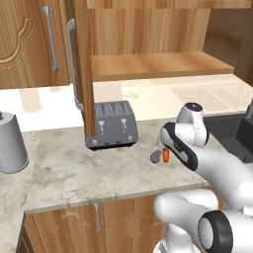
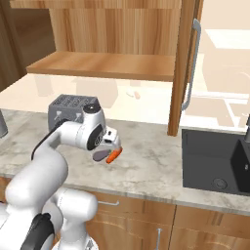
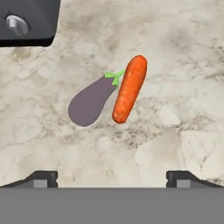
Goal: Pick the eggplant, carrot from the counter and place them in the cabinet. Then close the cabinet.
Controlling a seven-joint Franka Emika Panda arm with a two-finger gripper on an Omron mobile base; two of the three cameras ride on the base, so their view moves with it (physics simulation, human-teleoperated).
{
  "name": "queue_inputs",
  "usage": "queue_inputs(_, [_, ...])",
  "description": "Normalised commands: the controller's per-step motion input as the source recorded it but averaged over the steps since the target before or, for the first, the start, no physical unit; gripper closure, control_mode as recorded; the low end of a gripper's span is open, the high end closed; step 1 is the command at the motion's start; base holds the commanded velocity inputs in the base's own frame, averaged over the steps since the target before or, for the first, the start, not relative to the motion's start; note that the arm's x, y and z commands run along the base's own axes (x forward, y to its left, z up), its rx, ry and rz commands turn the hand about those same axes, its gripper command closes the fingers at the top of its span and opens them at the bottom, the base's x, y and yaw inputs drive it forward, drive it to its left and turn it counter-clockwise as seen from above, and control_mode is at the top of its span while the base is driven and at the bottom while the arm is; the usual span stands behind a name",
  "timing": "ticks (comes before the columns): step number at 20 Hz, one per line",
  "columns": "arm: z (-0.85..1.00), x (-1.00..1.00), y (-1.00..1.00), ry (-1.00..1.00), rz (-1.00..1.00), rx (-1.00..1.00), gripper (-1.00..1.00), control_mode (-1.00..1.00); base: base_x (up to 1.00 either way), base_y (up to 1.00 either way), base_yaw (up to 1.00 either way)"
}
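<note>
The gripper [image 3: 112, 177] hangs above the counter [image 3: 175, 52] with its two fingertips [image 3: 43, 178] spread wide apart and nothing between them. Below it, in the hand view, the eggplant [image 3: 91, 103] and the carrot [image 3: 129, 88] lie side by side on the marbled stone, the eggplant's green stem end touching the carrot or just short of it; the view does not settle which. A corner of the grey toaster [image 3: 26, 22] shows at the edge of that view.

In the left base view the hand hides much of the pair, with the eggplant [image 1: 156, 156] and carrot [image 1: 166, 155] peeking out beside the wrist, a little in front and to the right of the toaster [image 1: 111, 124]. The cabinet [image 1: 158, 64] above stands open, its wooden shelf bare, its door [image 1: 83, 64] swung out over the toaster. A grey canister [image 1: 11, 143] stands well off to the left, and a dark sink [image 2: 215, 161] lies to the right.
</note>
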Motion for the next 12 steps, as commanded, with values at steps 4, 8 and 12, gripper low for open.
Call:
queue_inputs(4, [-0.44, 0.52, -0.01, 0.00, 0.00, 0.00, -1.00, -1.00, 0.00, 0.00, 0.00])
queue_inputs(8, [-0.46, 0.35, -0.18, 0.01, 0.00, 0.01, -1.00, -1.00, 0.00, 0.00, 0.00])
queue_inputs(12, [-0.40, 0.33, -0.19, 0.00, -0.01, 0.02, -1.00, -1.00, 0.00, 0.00, 0.00])
